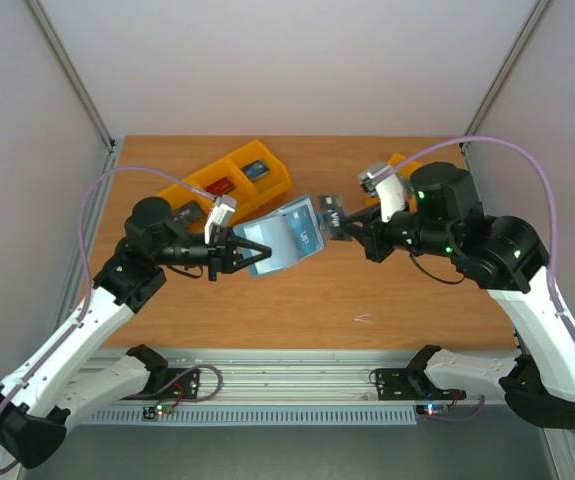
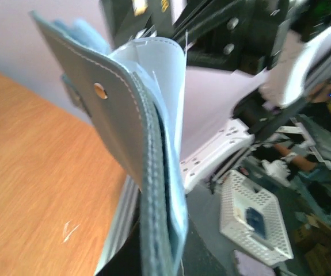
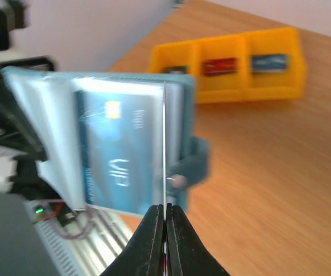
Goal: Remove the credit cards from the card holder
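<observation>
Above the table [image 1: 397, 295], my left gripper [image 1: 239, 250] clenched the open card holder [image 1: 287, 240], and the right gripper [image 3: 165, 227] pinched a thin leaf [image 3: 164, 144], card or sleeve I couldn't tell. I judged extraction the step in hand; next, a straight outward pull to free the thin dark piece [image 3: 119, 155].

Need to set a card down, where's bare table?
Bare table runs along the near edge, in front of the card holder. Crowded: centre, where the left end effector grips it and the right end effector holds a thin dark piece, and the orange bins back left.
</observation>
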{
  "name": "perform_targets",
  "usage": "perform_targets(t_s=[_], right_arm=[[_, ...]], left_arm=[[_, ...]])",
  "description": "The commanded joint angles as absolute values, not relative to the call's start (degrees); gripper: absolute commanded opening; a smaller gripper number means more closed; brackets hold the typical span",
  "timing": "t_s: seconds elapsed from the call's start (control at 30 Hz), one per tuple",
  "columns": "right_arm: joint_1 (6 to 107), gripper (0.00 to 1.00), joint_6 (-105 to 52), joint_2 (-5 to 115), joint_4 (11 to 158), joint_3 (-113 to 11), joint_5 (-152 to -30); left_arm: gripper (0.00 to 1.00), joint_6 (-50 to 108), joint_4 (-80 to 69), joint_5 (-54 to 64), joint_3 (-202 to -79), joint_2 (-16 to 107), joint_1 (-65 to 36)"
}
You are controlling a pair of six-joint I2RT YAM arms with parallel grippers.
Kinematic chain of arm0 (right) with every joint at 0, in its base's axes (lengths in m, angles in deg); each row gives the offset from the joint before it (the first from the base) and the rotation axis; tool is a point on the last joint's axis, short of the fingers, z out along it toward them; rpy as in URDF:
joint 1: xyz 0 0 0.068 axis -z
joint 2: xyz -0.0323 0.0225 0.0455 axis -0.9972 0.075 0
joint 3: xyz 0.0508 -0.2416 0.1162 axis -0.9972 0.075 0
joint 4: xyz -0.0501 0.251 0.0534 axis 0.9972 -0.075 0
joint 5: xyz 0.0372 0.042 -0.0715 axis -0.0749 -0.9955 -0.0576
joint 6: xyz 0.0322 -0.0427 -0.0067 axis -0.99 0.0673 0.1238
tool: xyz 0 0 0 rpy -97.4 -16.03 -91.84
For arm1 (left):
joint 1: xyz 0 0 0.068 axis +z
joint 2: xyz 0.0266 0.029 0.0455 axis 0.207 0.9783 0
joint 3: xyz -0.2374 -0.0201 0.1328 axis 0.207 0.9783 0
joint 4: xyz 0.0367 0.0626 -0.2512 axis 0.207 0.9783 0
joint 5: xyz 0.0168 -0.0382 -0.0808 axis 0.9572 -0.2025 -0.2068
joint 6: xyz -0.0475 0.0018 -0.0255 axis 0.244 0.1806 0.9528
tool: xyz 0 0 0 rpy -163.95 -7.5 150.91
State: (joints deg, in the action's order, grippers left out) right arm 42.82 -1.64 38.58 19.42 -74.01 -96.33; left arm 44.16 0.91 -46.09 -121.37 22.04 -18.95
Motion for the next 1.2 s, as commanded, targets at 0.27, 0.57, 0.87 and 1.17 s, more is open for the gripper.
perform_targets(t_s=[0.27,0.57,0.87,1.17], right_arm=[[47.03,0.01,-6.04,38.80,9.29,-73.75,-82.26],[47.17,0.01,-3.67,41.66,11.54,-70.02,-84.75],[51.49,0.01,0.12,47.70,14.01,-70.47,-91.30],[54.83,0.01,1.58,53.24,14.92,-72.98,-95.61]], left_arm=[[0.00,28.57,8.72,-34.33,-107.20,28.76,-19.30],[0.00,29.88,-9.73,-34.05,-98.73,39.64,-20.48],[0.00,26.71,-12.37,-29.49,-97.01,48.66,-20.48],[0.47,25.17,-8.60,-8.32,-97.16,53.08,-20.48]])
